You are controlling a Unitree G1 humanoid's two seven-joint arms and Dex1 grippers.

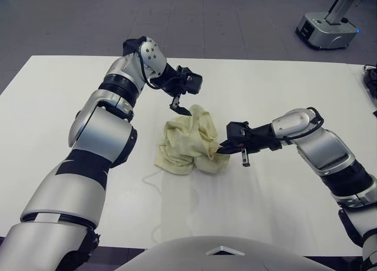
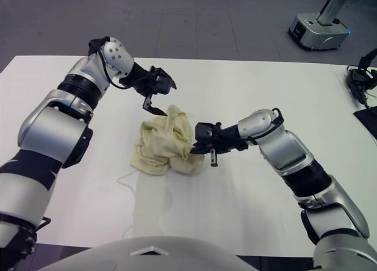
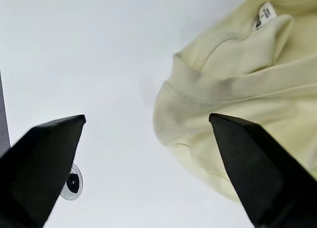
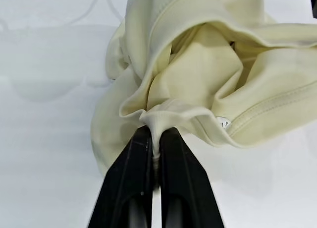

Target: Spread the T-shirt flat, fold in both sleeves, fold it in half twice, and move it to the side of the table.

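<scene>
The pale yellow cotton T-shirt (image 1: 187, 144) lies in a crumpled heap near the middle of the flat white table (image 1: 283, 88). It is not spread at all, and its folds are piled over one another.

My right claw (image 1: 225, 147) is low at the heap's right-hand edge, on the side nearer to me. Its two black fingers (image 4: 131, 183) are pressed together on a bunched fold of the cloth. The pinched fabric rises from between the tips and fans out into the rest of the shirt. My right forearm lies just above the tabletop, coming in from the right.

My left claw (image 1: 179, 108) hangs at the far edge of the heap, tips pointing down and spread wide, holding nothing. From its wrist I see one tip over bare table and the other over the shirt. The ribbed collar (image 3: 218, 84) lies beneath the gap between them, with a small white label (image 3: 265, 16) inside the neck. I cannot tell whether either tip touches the cloth.

A small round disc (image 3: 72, 183) sits on the tabletop near my left claw. A thin pale line (image 1: 150, 178), thread or mark I cannot tell, curls on the table just by the near-left corner of the shirt. Off the table, on the grey floor at the far right, stands a grey wheeled machine base (image 1: 327, 29).
</scene>
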